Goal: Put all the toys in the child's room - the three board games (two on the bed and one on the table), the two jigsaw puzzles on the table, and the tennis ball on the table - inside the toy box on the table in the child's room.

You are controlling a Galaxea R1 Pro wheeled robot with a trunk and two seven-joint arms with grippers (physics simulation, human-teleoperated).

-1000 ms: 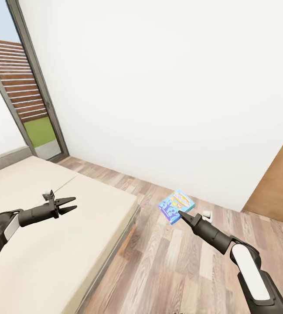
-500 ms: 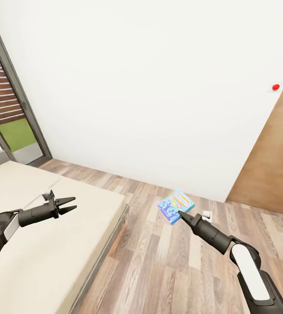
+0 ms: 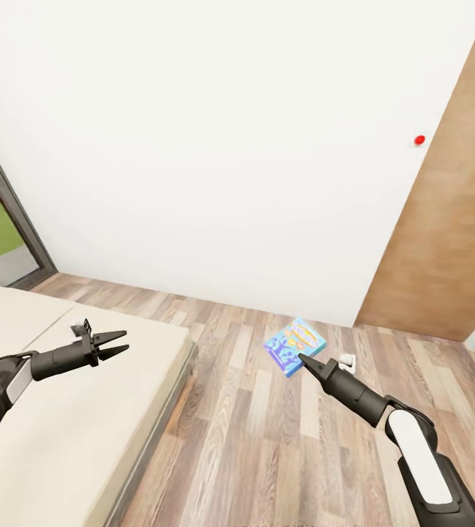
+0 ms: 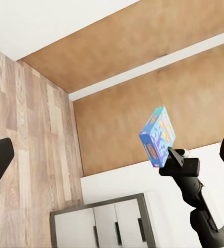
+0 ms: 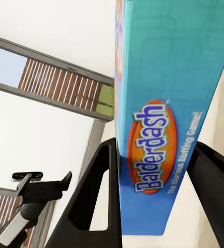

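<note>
A small blue board game [image 3: 296, 345] with Balderdash lettering [image 5: 155, 150] hangs in the air over the wood floor, and my right gripper [image 3: 302, 359] is shut on its lower edge. In the right wrist view both black fingers [image 5: 99, 191] clamp the box's narrow side. My left gripper [image 3: 118, 344] is open and holds nothing, hovering above the beige mattress of the bed [image 3: 61, 417]. The left wrist view looks across at the blue board game [image 4: 157, 137] held by the right gripper [image 4: 175, 157]. The toy box and the table are out of view.
A white wall [image 3: 215, 146] stands ahead, carrying a red dot, with a brown wooden door [image 3: 449, 219] at the right. A dark-framed window [image 3: 3, 219] sits at the far left. A small white camera sits on my right wrist.
The whole view has swung to the right: the window and bed have slid left, and more of the door shows. Both arms keep the same pose, with the blue box still held.
</note>
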